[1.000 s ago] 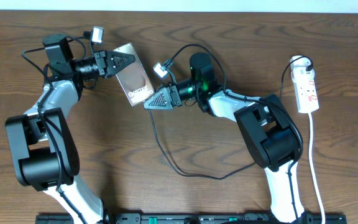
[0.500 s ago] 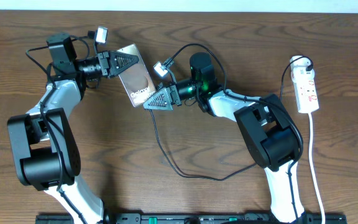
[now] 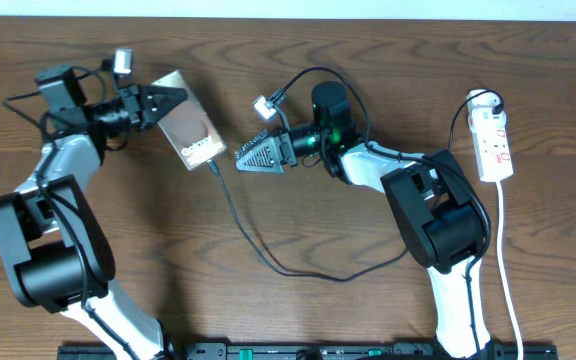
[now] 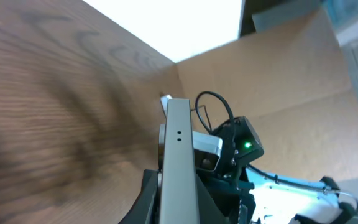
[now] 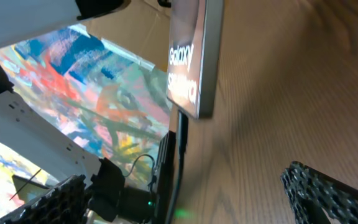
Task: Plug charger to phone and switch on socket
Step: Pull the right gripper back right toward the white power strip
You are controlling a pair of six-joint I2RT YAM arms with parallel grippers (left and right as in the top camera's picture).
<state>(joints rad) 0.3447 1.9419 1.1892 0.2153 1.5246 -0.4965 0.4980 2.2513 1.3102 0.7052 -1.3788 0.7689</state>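
Our left jaws clench the phone (image 3: 190, 135) by its far end. Our right jaws stand released, and the charger (image 5: 180, 149) tip looks seated in the phone just ahead of them. We judge the cable limp and light; take only its stiff plug. The socket (image 3: 495, 143) lies well behind the right jaws.

Dark wooden table (image 3: 218, 310), black rail along its near edge (image 3: 298, 351), brown cardboard panels (image 4: 291, 81)

My left gripper (image 3: 168, 100) is clamped on the phone (image 3: 192, 135), arm reaching inward; my right gripper (image 3: 243, 158) gapes wide, pointing left.
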